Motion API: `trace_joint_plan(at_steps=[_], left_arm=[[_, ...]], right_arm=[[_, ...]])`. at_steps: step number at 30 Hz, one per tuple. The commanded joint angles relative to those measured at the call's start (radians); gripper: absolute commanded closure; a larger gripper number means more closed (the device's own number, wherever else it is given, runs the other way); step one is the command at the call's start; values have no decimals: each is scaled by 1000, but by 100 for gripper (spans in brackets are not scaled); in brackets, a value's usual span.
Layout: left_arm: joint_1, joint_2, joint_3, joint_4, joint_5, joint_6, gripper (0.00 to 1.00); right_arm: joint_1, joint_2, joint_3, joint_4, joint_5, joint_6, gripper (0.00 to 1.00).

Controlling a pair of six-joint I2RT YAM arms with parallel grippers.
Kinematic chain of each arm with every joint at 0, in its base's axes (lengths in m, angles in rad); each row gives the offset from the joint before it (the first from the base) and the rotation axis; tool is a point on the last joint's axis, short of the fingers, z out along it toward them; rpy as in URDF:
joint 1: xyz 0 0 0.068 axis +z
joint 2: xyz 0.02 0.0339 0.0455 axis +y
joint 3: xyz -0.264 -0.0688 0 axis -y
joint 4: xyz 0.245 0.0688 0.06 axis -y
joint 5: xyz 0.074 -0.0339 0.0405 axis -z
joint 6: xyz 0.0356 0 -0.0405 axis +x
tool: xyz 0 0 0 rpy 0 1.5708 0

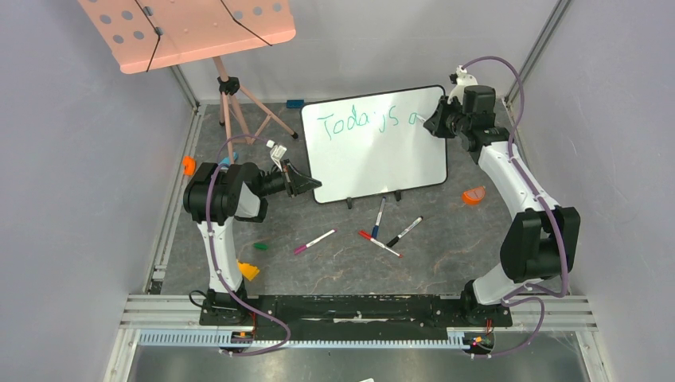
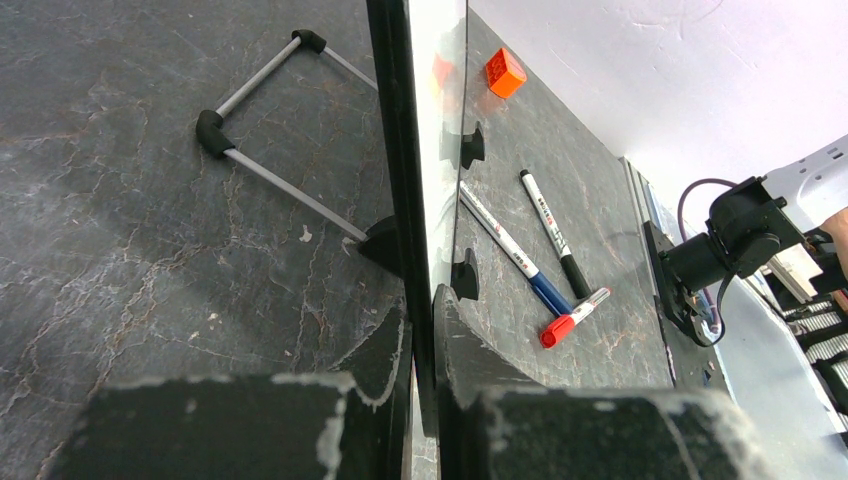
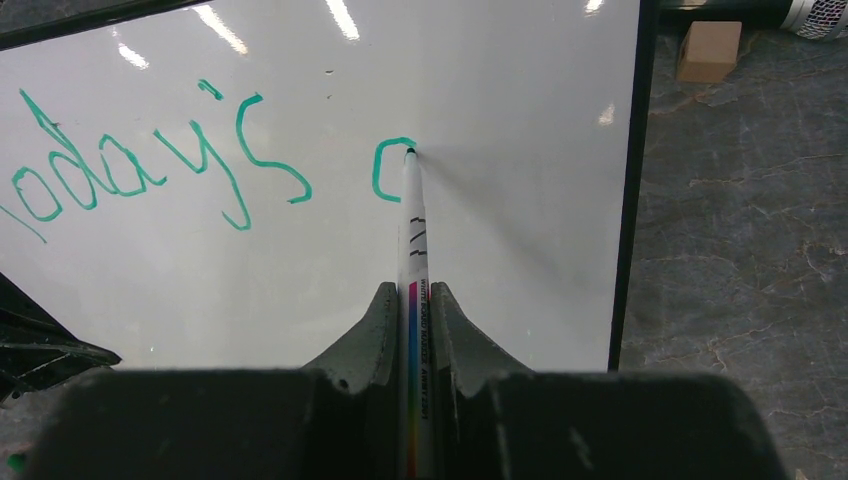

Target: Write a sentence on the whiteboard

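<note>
In the right wrist view the start of the sentence point(image 3: 150, 170) is cut off by the left edge, and the lower part of the whiteboard point(image 3: 520, 90) is hidden behind the right gripper point(image 3: 411, 292); the rear of the marker point(image 3: 412, 220) is buried between its fingers; in the left wrist view the board is seen edge-on, so no writing can be read, and its corner is covered by the left gripper point(image 2: 420, 312); from above, the music-stand tray point(image 1: 191, 32) is cropped by the top edge, and the marker is too small to be made out clearly.
</note>
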State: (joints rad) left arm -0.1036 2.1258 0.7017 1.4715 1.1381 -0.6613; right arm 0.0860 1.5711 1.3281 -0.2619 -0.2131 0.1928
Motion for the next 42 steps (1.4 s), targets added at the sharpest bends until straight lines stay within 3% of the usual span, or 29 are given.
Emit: trace_joint_plan(at_steps=[1,17,30,35,42], left_arm=[[-2,8,15,86,36,82,98],[-2,10,17,86,36,79,98],[0,11,5,85,-10,71,98],[0,20,13,85,-18,59,98],[-1,22,11,85,-29,58,98]], right_arm=[[-8,-3,-1,29,12,0,100],[-22,-106,-111,37,42,-6,100],[-11,-421,-374,217,8,88,100],[97,-509,-424,160,200,36,100],[273,-509,-442,98,299,-18,100]])
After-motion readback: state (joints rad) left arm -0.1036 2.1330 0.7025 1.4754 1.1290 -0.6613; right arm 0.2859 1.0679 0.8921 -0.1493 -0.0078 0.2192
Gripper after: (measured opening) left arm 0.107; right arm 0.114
